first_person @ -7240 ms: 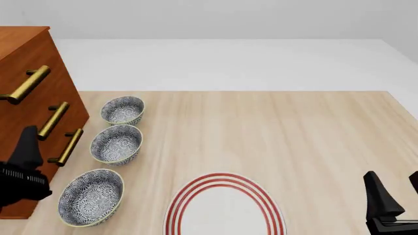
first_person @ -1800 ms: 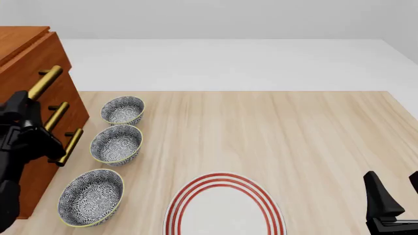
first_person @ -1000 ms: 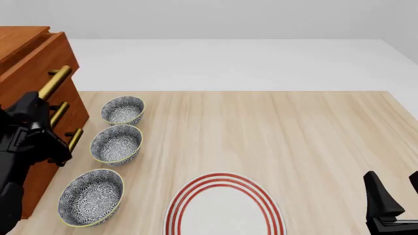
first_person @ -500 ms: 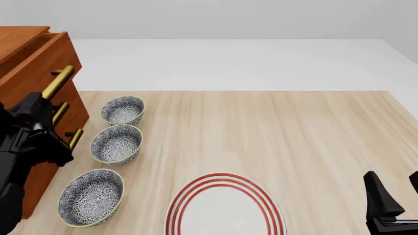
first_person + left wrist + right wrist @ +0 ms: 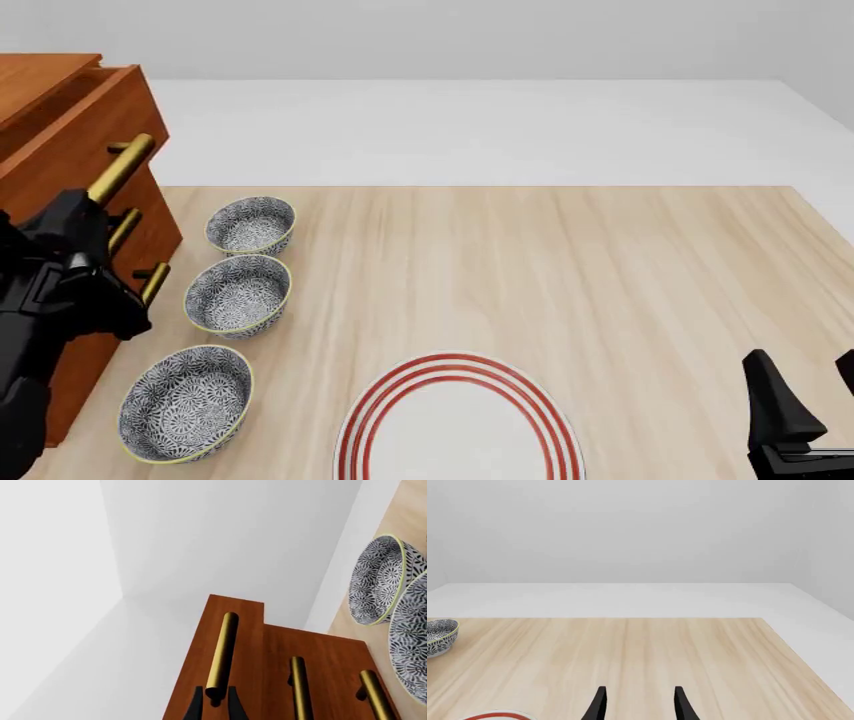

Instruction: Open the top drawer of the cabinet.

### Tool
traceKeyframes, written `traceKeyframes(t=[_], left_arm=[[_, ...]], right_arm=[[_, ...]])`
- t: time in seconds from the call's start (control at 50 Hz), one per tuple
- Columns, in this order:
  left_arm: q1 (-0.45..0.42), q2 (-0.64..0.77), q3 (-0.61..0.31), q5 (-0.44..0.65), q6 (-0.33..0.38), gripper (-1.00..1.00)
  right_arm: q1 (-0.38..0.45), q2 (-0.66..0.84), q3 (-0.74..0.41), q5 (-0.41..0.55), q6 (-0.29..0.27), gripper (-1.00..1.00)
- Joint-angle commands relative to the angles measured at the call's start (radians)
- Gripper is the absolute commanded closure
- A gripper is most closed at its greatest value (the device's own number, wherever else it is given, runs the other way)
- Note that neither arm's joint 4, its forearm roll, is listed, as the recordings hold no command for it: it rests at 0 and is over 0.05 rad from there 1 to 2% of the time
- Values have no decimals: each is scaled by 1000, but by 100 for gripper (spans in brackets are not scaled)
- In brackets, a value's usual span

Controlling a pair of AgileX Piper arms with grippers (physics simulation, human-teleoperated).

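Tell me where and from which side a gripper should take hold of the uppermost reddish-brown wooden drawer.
Grip the uppermost reddish-brown wooden drawer by its brass cylindrical bar handle, coming from the drawer's front with one finger on each side of the bar. The bar stands off the wood on posts, leaving room behind it. The left gripper already straddles the bar's end like this; a hold nearer the middle would probably pull more evenly.

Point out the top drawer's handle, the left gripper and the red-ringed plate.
top drawer's handle (image 5: pixel 221 650), left wrist view, middle of the brass bar.
left gripper (image 5: pixel 215 706), left wrist view, between the fingertips at the bar.
red-ringed plate (image 5: pixel 461 435), front view, white centre.
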Motion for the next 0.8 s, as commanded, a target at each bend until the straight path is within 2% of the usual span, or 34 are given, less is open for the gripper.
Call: traceKeyframes(t=[0.02,0.8], left_arm=[[8,-23,20,-23,8,100],[4,-28,21,-25,14,100]], right_arm=[[0,0,0,0,0,-100],[0,0,0,0,0,-100]])
